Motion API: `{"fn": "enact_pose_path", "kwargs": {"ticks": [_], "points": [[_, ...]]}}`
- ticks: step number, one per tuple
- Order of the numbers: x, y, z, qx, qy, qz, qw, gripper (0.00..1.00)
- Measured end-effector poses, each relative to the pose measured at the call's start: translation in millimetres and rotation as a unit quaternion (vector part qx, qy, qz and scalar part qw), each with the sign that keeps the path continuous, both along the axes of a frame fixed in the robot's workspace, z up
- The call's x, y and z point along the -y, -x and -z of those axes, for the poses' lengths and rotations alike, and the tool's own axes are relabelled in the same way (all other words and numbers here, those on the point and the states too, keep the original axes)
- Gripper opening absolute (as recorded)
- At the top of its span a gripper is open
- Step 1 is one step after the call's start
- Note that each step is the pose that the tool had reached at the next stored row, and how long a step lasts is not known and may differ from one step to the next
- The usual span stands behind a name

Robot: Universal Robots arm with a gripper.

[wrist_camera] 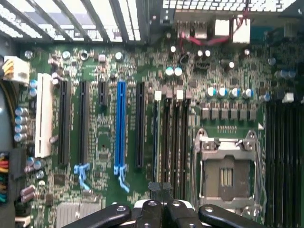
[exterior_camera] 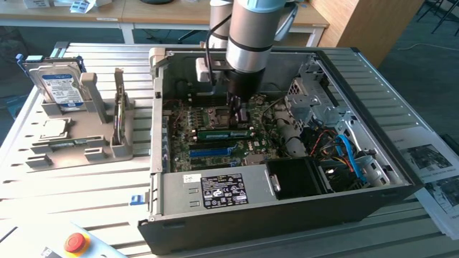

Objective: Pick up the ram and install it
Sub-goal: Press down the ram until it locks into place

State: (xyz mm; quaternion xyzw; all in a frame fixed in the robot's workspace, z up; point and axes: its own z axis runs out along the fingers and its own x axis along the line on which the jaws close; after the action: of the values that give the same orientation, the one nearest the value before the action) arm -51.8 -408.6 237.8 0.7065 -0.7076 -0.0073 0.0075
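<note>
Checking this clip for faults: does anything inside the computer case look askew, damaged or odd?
Nothing looks damaged or spilled. The processor socket is bare, and the cables lie in a loose tangle.

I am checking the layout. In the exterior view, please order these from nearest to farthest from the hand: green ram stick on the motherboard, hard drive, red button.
1. Green ram stick, just below the hand, inside the case.
2. Hard drive, far toward the view's left, upright in its stand.
3. Red button, bottom left corner.
</note>
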Motion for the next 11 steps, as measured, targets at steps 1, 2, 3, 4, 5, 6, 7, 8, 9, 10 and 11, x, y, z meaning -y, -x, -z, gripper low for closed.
{"fn": "enact_pose_path", "kwargs": {"ticks": [1, 2, 3, 4, 5, 6, 7, 8, 9, 10, 11], "points": [[0.0, 2.7, 0.0, 0.0003, 0.0000, 0.000, 1.0000, 0.11], [0.0, 5.1, 0.0, 0.0006, 0.0000, 0.000, 1.0000, 0.11], [0.0, 7.4, 0.0, 0.0008, 0.0000, 0.000, 1.0000, 0.11], [-0.1, 9.8, 0.0, 0.0011, 0.0000, 0.000, 1.0000, 0.11], [-0.1, 12.1, 0.0, 0.0013, 0.0000, 0.000, 1.0000, 0.11], [-0.1, 14.3, 0.0, 0.0015, 0.0000, 0.000, 1.0000, 0.11], [-0.1, 16.4, 0.0, 0.0017, 0.0000, 0.000, 1.0000, 0.11], [-0.1, 18.6, 0.0, 0.0020, -0.0001, 0.000, 1.0000, 0.11], [-0.1, 20.2, 0.0, 0.0022, 0.0000, 0.000, 1.0000, 0.11], [-0.2, 20.6, 0.0, 0.0023, 0.0000, 0.000, 1.0000, 0.11], [-0.2, 20.5, 0.0, 0.0023, 0.0000, 0.000, 1.0000, 0.11]]}}
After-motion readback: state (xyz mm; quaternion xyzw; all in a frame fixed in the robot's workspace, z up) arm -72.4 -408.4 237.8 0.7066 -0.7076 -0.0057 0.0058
